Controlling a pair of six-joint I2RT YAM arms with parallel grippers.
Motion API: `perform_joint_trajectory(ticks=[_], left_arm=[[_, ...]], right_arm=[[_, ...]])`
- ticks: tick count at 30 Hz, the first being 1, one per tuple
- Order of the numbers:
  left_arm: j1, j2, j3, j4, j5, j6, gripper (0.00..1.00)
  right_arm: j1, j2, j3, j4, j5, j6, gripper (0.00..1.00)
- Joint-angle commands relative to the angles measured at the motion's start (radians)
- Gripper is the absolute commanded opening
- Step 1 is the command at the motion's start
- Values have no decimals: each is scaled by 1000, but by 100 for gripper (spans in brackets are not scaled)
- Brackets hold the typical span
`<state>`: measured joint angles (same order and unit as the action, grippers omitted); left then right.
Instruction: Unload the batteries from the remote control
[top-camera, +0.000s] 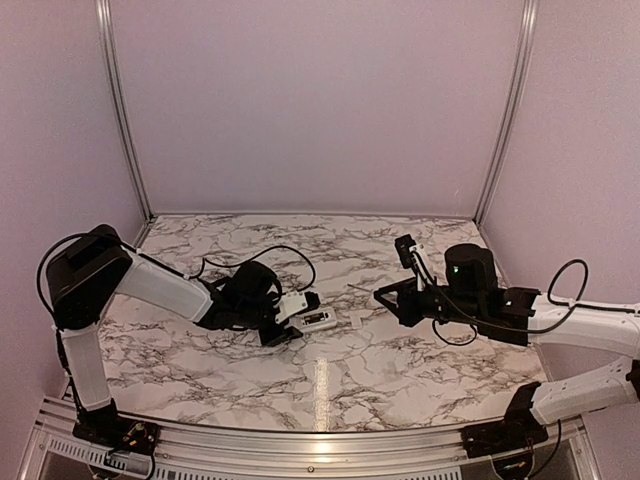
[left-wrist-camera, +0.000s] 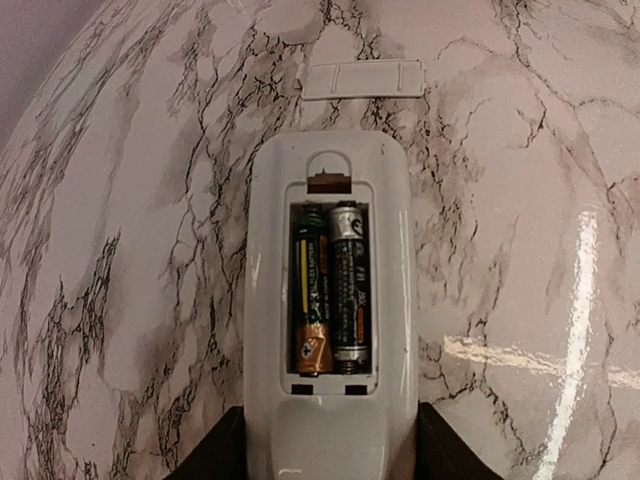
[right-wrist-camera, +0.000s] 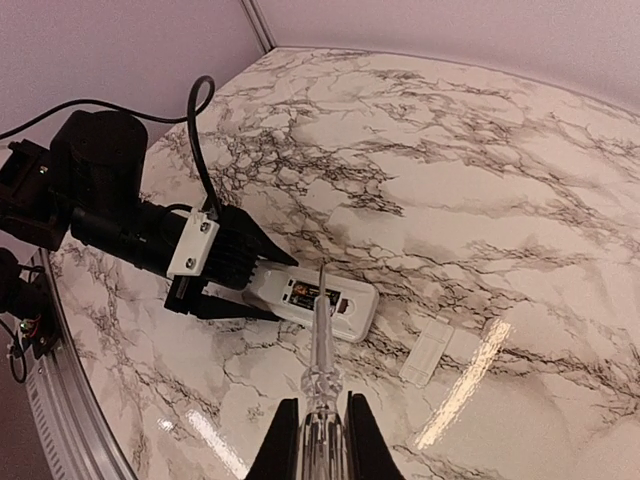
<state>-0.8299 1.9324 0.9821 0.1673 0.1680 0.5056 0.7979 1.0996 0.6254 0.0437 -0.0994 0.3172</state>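
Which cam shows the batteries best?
Left wrist: both batteries lie side by side in the opened remote control, close up. Right wrist shows a tiny glimpse behind the held rod; top external cannot resolve them.

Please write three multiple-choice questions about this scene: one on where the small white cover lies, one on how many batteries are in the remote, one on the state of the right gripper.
1. Where is the cover?
A) flat on the table, beyond the end of the remote control
B) clipped on the remote control
C) under the remote control

2. How many batteries sit in the open compartment?
A) none
B) one
C) two

3. The right gripper is:
A) open and empty
B) shut on a thin tool
C) shut on a battery

Answers:
1 A, it lies apart on the marble.
2 C, two lie side by side.
3 B, the tool sticks out between its fingers.
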Motion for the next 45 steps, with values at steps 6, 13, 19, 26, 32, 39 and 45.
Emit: perform_joint_trajectory(ticks=[6,13,19,26,32,39,45], left_arm=[[-37,-171,-269,409,-160,48,0],[-55,-225,-453,729,-213,45,0],[-56,-218,-493,854,-264,21,0],[-55,-183,-492,902,-278,37,0],[-57,-153,-519,993,-222,87,0],[-57,-161,-507,960,-229,85,0],[-62,-164,-458,811,-274,79,0]], right_arm=[[-7,-18,33,-12,43,10,0],[-8,-17,63,-25,44,1,0],[-8,-14,99,-41,37,-15,0],[-7,16,149,-103,24,-35,0],[11,49,204,-147,5,-68,0],[68,122,258,-161,-5,-118,0],[132,222,340,-205,27,-131,0]])
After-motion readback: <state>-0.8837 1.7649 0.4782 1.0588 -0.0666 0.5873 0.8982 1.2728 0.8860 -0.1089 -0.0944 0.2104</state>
